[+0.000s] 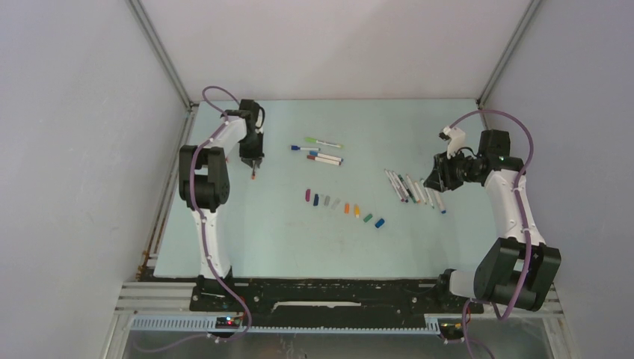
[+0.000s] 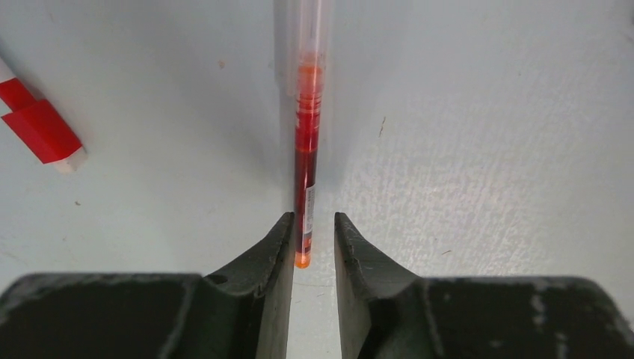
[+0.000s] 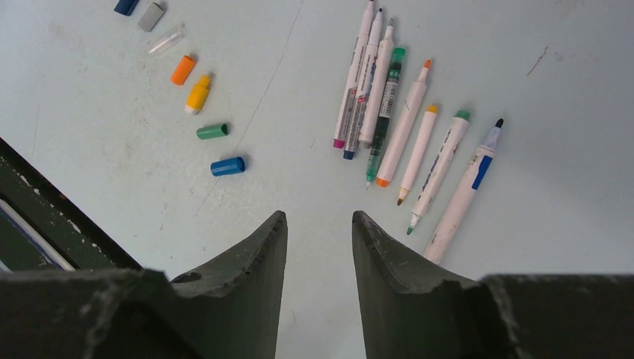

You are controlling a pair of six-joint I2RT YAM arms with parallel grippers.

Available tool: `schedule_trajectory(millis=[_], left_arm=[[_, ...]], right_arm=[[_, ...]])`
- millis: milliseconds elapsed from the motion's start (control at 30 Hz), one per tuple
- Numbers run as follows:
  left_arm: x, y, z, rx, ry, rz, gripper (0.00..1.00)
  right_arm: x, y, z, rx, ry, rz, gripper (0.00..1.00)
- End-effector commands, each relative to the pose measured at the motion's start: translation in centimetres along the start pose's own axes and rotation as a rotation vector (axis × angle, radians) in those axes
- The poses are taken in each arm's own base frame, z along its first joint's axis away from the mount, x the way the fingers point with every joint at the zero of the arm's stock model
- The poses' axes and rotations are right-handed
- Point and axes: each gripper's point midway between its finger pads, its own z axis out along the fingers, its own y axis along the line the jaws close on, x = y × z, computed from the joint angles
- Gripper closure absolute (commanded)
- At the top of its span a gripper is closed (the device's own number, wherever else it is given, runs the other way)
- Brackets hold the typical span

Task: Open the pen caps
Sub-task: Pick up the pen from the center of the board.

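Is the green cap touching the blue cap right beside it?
Apart. The right wrist view shows bare table between the green cap and the blue cap.

Pale green table (image 1: 262,239), white walls (image 1: 75,149), black rail (image 1: 336,293) along near edge.

On the tabletop (image 1: 224,247) the caps (image 1: 345,208) lie in a row, with the far pen group (image 1: 320,151) behind them and the right pen group (image 1: 415,189) beside them.
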Motion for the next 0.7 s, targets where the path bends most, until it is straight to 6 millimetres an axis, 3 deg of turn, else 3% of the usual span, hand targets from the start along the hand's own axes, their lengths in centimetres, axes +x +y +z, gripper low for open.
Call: schedule_trajectory(millis=[0,300,667], left_arm=[[-2.4,-0.9,-1.7,0.097,-0.092,-0.052,0.71],[-1.9,-0.4,-0.7,0.078,-0.054,-0.114,0.71],[-3.0,0.2,-0.6,0.033,-0.003,-0.112,0.71]], right_arm=[[-1.4,0.5,-0.9,-0.001,-0.044,-0.046,0.59],[-1.4,0.5,-1.0,-0.003,-0.047,-0.047,0.59],[-1.5,0.5,-1.2,-0.003,-0.054,-0.044,0.59]])
